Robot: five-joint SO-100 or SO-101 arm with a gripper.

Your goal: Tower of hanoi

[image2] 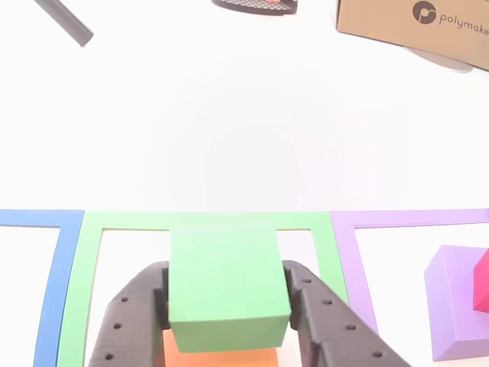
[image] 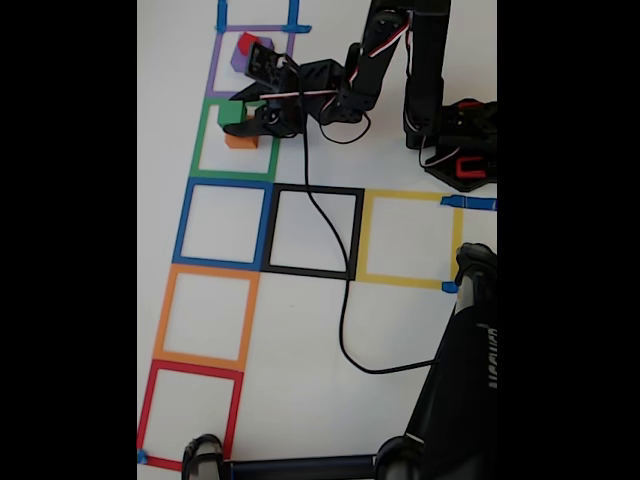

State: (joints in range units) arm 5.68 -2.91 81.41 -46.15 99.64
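Observation:
In the fixed view the green cube (image: 232, 113) is held above the orange cube (image: 241, 141) inside the green tape square (image: 203, 150). My gripper (image: 243, 118) reaches in from the right and is shut on the green cube. The other view shows the green cube (image2: 228, 287) held between my two black fingers (image2: 137, 313), gripper (image2: 225, 269), with the orange cube (image2: 221, 358) just beneath it. In the neighbouring purple tape square the red cube (image: 246, 43) sits on the purple cube (image: 238, 60). These are the purple cube (image2: 454, 302) and red cube (image2: 482, 281) at the right edge.
More tape squares lie in a row: blue (image: 185, 225), orange (image: 165, 315), red (image: 148, 405), with black (image: 315, 190) and yellow (image: 410, 195) beside. A black cable (image: 340, 320) crosses the black square. A black stand (image: 465, 380) fills the lower right. A cardboard box (image2: 412, 23) lies beyond.

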